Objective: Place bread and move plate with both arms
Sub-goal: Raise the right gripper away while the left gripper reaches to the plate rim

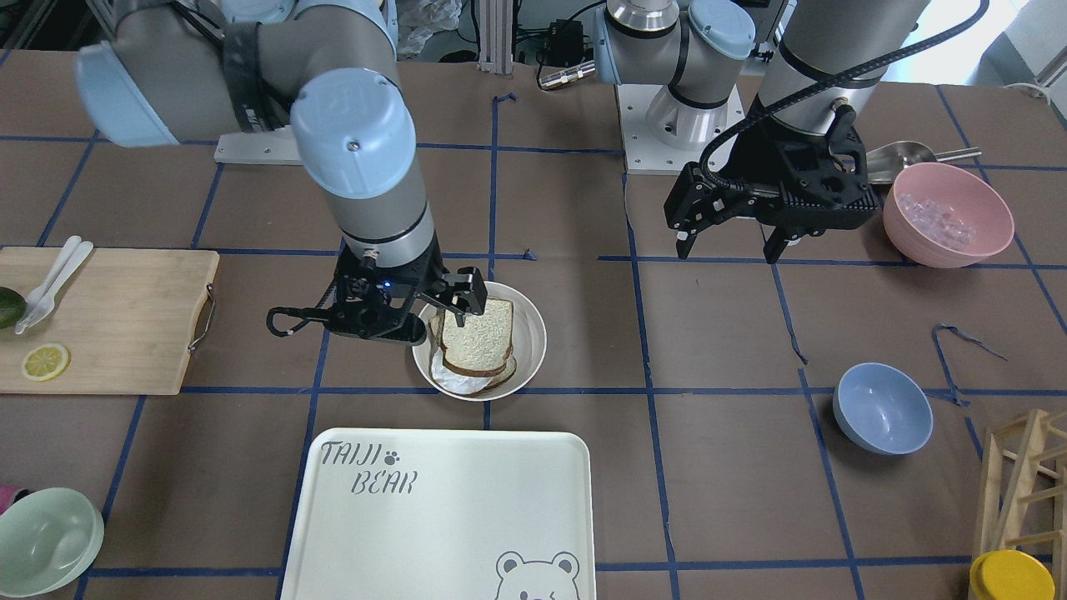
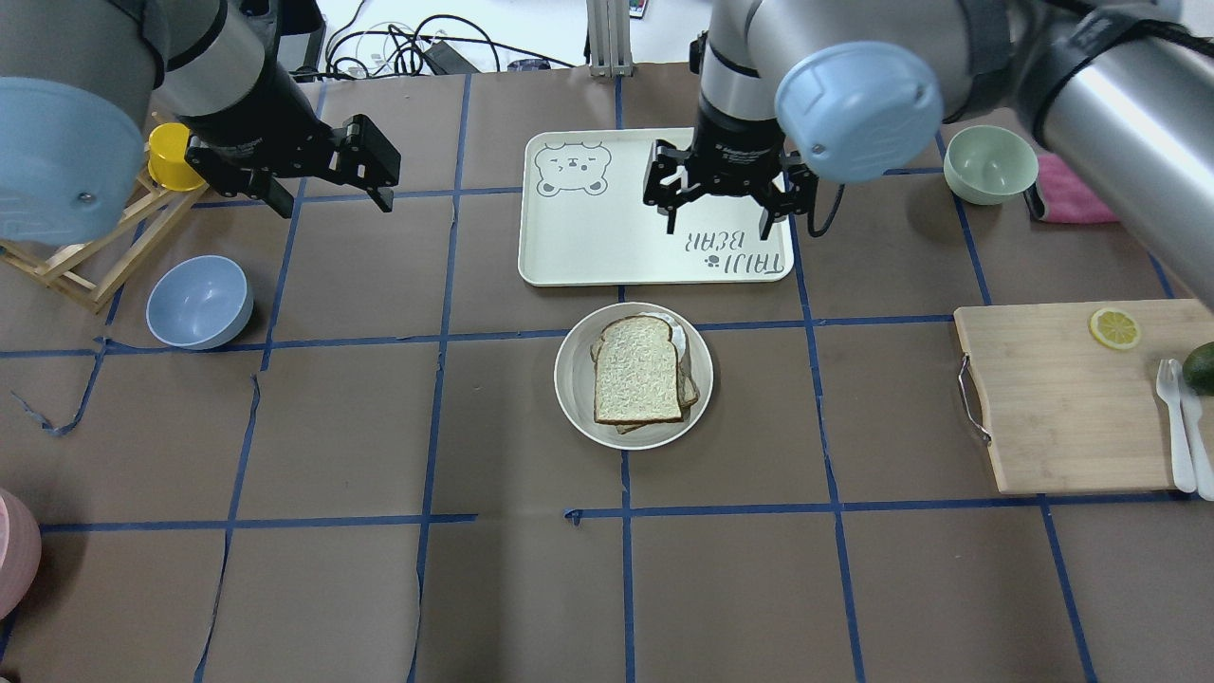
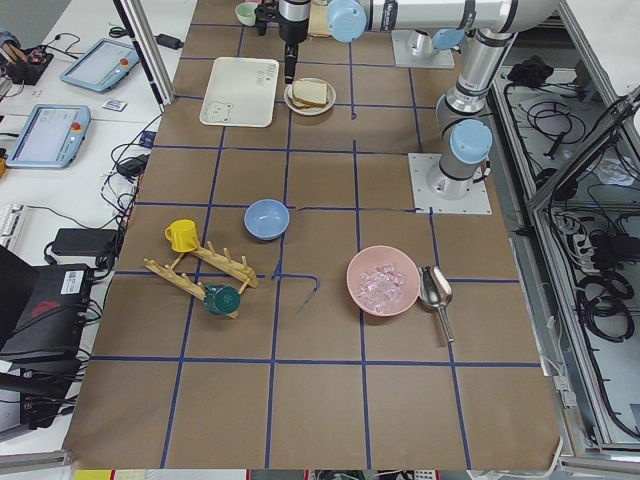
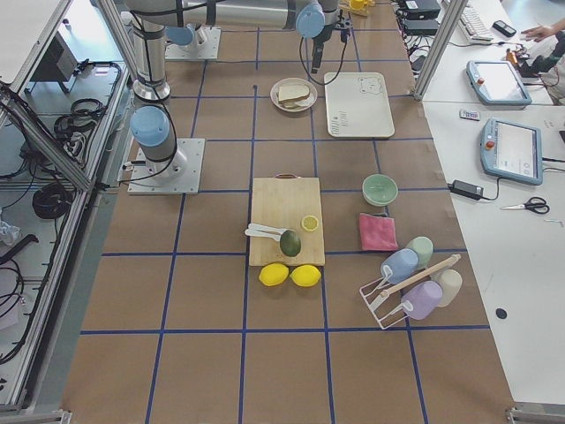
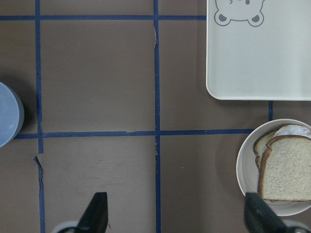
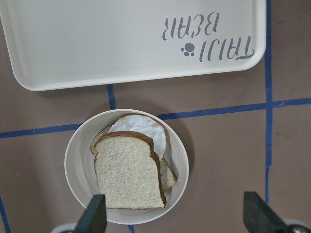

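Bread (image 2: 637, 372) in plate (image 2: 572, 381), blue-taped brown table (image 2: 332, 427)

Beneath the bread (image 6: 127, 172), lower slices (image 6: 168, 177) mostly hidden; tray (image 6: 97, 43) edge-cropped.

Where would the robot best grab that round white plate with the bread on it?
Probably by the upturned rim of the plate, coming straight down from above. It is shallow and lies flat, and the bread covers its middle, so only the edge is free. The widest bare strip of rim is on the robot's left side.
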Robot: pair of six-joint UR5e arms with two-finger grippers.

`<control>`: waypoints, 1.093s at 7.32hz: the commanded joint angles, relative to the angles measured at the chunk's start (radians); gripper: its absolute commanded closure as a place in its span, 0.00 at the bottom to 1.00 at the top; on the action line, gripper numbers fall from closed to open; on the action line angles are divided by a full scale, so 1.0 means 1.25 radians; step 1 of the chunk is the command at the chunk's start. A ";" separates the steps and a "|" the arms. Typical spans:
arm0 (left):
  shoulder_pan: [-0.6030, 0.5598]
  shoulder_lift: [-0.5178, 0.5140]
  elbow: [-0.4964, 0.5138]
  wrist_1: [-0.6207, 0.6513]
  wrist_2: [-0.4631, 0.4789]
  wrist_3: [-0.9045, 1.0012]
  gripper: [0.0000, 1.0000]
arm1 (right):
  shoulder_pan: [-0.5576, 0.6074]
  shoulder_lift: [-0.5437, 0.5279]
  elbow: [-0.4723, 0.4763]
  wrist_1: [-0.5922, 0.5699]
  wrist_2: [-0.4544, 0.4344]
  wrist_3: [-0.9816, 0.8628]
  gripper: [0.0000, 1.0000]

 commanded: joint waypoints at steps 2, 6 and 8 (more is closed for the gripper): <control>-0.027 -0.002 -0.061 0.001 -0.005 -0.055 0.00 | -0.066 -0.087 -0.001 0.084 -0.001 -0.149 0.00; -0.139 -0.083 -0.262 0.183 -0.021 -0.220 0.00 | -0.097 -0.106 0.004 0.145 -0.071 -0.147 0.00; -0.145 -0.142 -0.335 0.337 -0.078 -0.232 0.00 | -0.094 -0.133 0.006 0.148 -0.059 -0.142 0.00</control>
